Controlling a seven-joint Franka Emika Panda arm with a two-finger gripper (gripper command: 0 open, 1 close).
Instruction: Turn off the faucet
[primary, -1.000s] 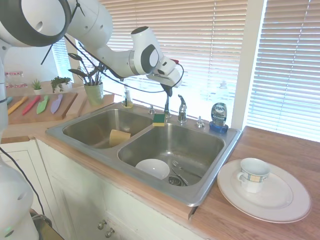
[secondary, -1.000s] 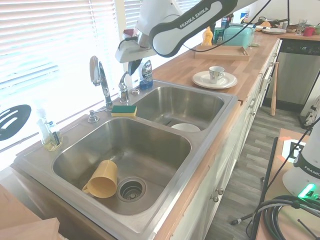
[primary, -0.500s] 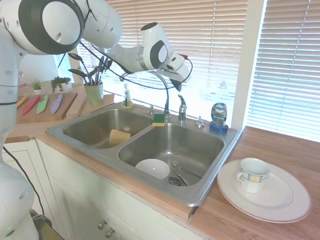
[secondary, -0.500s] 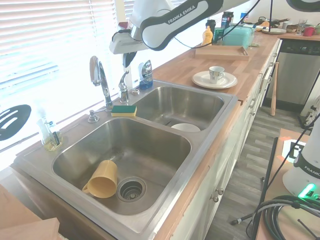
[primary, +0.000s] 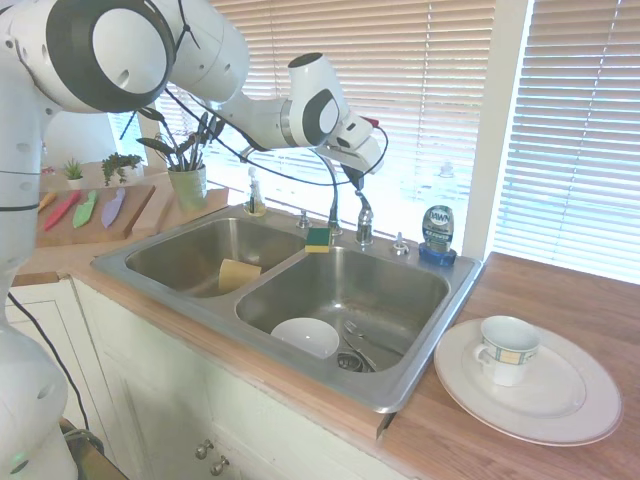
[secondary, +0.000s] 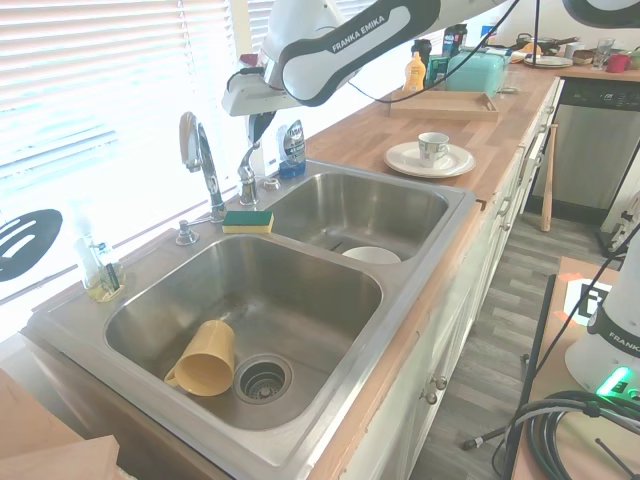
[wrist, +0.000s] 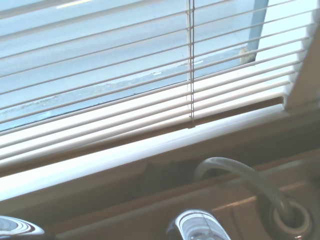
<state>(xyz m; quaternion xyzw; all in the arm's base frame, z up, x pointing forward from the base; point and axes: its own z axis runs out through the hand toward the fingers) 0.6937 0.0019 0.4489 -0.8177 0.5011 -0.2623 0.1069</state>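
gripper (primary: 357, 181): hangs right above the faucet's lever, nothing in it — fingers look close together but honestly can't tell how wide

faucet (secondary: 203, 160): back ledge of the sink, gooseneck over the divider, short lever (primary: 364, 215) standing up at its 3 o'clock in the first exterior view

no water visible from the spout, fwiw

risk 1: coming down off-centre — fingers slide off the slick chrome lever and it stays put

risk 2: soap bottle (primary: 437, 232) sits at 3 o'clock of the lever, a wide sweep knocks it

risk 3: arm link brushes the spout arch
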